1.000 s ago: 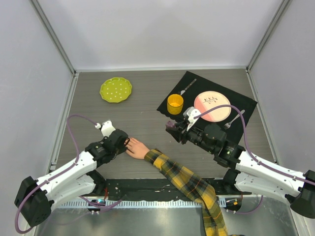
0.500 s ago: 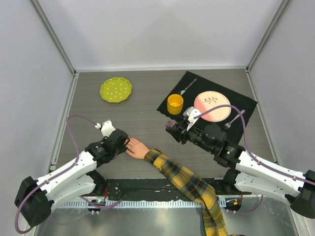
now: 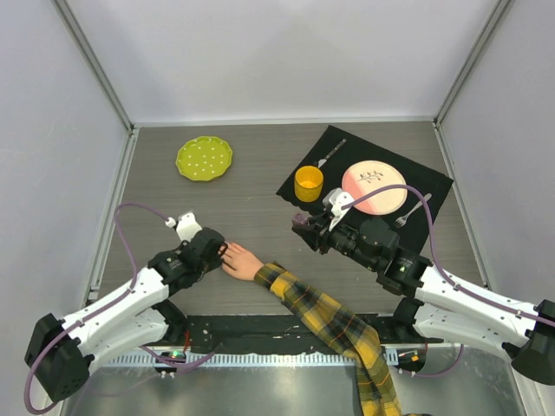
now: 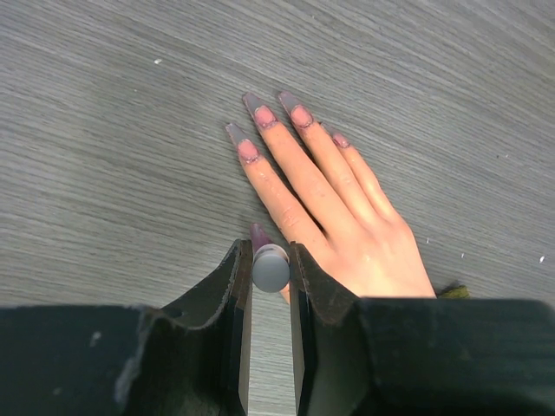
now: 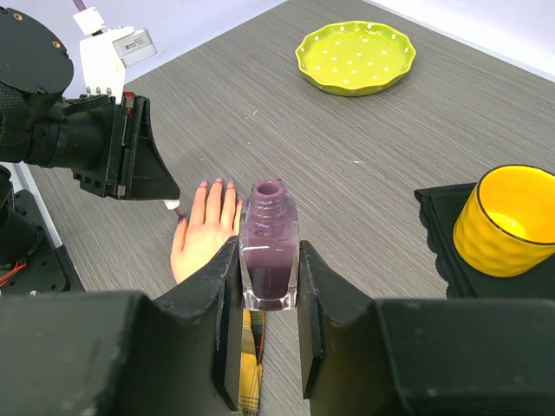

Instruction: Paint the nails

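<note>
A: What's risking failure?
B: On the tabletop (image 4: 104, 130) the mannequin hand (image 4: 347, 225) is lying loose, so I'm risking nudging it. My right pincer (image 3: 303, 232) is clamping the open bottle (image 5: 269, 256); tilting could spill it. My left pincer (image 4: 269, 250) is pinching the brush (image 4: 270, 269) by the thumb. The nails (image 4: 263, 115) are sitting at the fingertips, so any drift could smear skin.

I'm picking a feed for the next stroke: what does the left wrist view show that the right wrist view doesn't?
Only the left wrist view shows the nails in detail, with pink polish on them, and the brush clamped in the left gripper, its tip by the thumb. Only the right wrist view shows the open polish bottle clamped in the right gripper, plus the green plate and yellow cup. Both show the hand lying flat on the table.
</note>
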Tool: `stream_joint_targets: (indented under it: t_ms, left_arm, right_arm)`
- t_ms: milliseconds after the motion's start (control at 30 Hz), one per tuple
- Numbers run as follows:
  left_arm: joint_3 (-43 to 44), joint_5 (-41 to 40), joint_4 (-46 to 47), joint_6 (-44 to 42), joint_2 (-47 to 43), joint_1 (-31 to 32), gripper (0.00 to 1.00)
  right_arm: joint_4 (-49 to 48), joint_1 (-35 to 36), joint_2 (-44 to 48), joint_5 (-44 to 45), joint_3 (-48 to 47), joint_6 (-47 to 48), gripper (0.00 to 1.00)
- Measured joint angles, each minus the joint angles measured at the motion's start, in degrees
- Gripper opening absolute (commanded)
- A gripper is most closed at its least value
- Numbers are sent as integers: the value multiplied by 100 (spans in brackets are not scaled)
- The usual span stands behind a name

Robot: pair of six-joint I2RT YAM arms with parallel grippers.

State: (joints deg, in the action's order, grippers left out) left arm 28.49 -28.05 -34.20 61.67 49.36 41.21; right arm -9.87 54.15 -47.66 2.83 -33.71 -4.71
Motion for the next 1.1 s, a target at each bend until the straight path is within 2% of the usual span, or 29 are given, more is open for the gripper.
stream_joint_targets:
  t_ms: [267, 567, 767, 967, 1100]
  left_arm:
    - [74, -188, -293, 166, -229, 0, 0]
    - [426, -238, -785, 699, -96, 0, 0]
    - [785, -361, -1545, 1891, 479, 0, 0]
    - [1794, -352, -2736, 3261, 1930, -44, 0]
    - [1880, -229, -2778, 3580, 2079, -48, 0]
  right_arm:
    - [0, 0, -2, -7, 0, 0, 1]
    - [-26, -2, -76, -46, 0, 0, 1]
    - [-42, -2, -76, -61, 0, 0, 1]
    - [-42, -2, -74, -63, 0, 0, 1]
    - [-42, -2, -55, -61, 4, 0, 1]
